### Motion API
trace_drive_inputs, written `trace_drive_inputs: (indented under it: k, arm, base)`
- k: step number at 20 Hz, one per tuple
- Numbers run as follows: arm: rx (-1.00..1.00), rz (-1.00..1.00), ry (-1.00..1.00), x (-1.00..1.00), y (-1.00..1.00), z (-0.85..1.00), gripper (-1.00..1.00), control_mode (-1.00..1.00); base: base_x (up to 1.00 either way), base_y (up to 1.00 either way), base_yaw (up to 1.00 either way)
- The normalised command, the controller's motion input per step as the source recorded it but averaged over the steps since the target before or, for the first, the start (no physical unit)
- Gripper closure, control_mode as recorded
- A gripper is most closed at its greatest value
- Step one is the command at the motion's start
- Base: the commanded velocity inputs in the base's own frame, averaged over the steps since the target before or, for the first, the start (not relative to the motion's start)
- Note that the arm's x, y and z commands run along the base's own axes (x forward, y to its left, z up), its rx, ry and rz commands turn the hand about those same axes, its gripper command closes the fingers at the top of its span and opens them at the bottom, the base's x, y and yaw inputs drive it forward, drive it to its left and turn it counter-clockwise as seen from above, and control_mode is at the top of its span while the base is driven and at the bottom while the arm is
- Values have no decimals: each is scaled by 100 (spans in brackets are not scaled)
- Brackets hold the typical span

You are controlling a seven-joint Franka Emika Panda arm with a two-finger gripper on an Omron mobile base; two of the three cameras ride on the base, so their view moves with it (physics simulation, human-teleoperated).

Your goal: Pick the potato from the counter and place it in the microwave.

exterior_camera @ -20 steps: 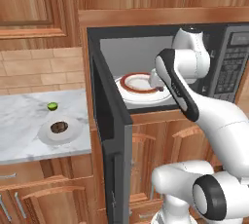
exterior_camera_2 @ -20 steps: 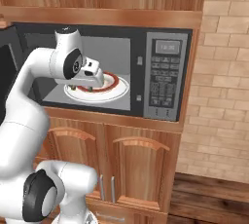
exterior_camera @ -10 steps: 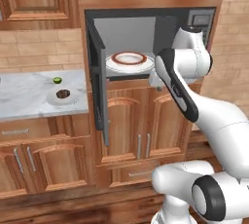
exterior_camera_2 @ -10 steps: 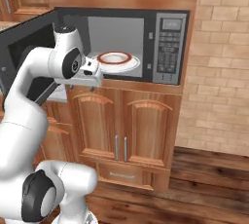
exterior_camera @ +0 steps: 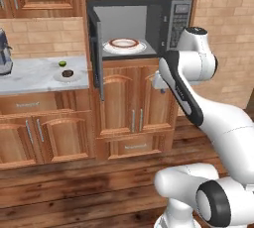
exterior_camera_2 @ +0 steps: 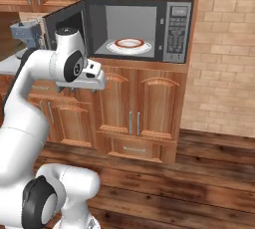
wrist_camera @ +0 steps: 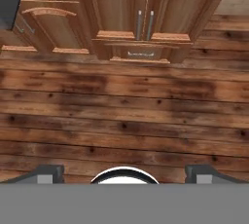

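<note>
Microwave (exterior_camera: 141, 28) stands open at top centre, plate (exterior_camera: 124, 44) inside; counter (exterior_camera: 30, 73) at left carries the potato (exterior_camera: 68, 74) on a dish, far left of the claw (wrist_camera: 124, 172), spread wide, empty.

Two base views flanking the open microwave (exterior_camera: 139, 28) from afar; hand view floorward.

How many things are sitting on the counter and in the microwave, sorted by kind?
Small dark brown lumpy potato, on the counter plate: 1
Small bright green round fruit: 1
Round white plates: 2, a plain one on the marbled counter and a red-rimmed one inside the black microwave
Grey-blue coffee machine: 1
Total: 5
</note>
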Motion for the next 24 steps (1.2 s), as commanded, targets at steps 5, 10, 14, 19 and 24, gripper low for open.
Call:
trace_drive_inputs:
  k: [5,10,14,19,24]
  arm:
    - [0,0,0,0,0,0,-100,100]
    - [0,0,0,0,0,0,-100,100]
    - [0,0,0,0,0,0,-100,100]
    - [0,0,0,0,0,0,-100,100]
    - [0,0,0,0,0,0,-100,100]
  base:
    - [-53,96,0]
    - [-4,100,0]
    - [55,100,-4]
    - [100,73,-17]
    - [100,42,-22]
